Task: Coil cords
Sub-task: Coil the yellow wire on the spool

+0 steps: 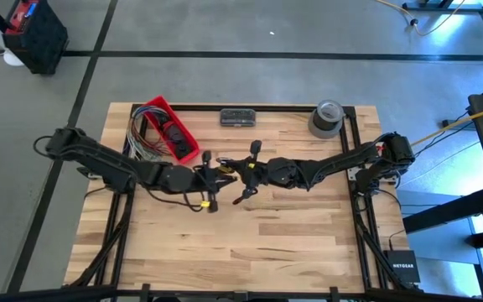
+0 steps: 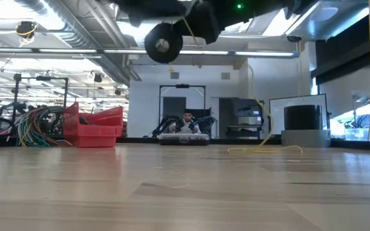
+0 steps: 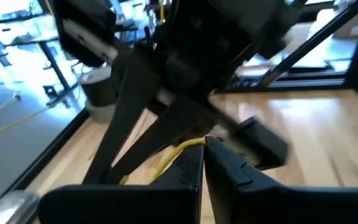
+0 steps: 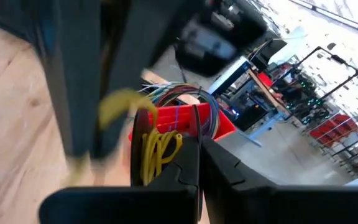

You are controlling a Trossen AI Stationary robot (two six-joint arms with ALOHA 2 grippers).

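A thin yellow cord is held above the middle of the wooden table, where my two grippers meet tip to tip. My left gripper comes from the table's left and is shut on the cord. My right gripper comes from the right and is shut, with a small bunch of yellow cord loops at its fingertips. A short yellow piece shows just below the left gripper. In the low view, another length of yellow cord lies slack on the table. My left gripper pinches the cord between its two fingertips, coming in nearly level from the table's left. From the tips the cord runs off slack, clear of the table. My right gripper has the cord loops at its finger ends, reaching in nearly level from the table's right. The loops hang beside one finger, clear of the table; the exact spot of the pinch is hidden by the fingers.
A red bin with a bundle of multicoloured wires stands at the far left. A dark flat device and a grey tape roll sit along the far edge. The near half of the table is bare wood.
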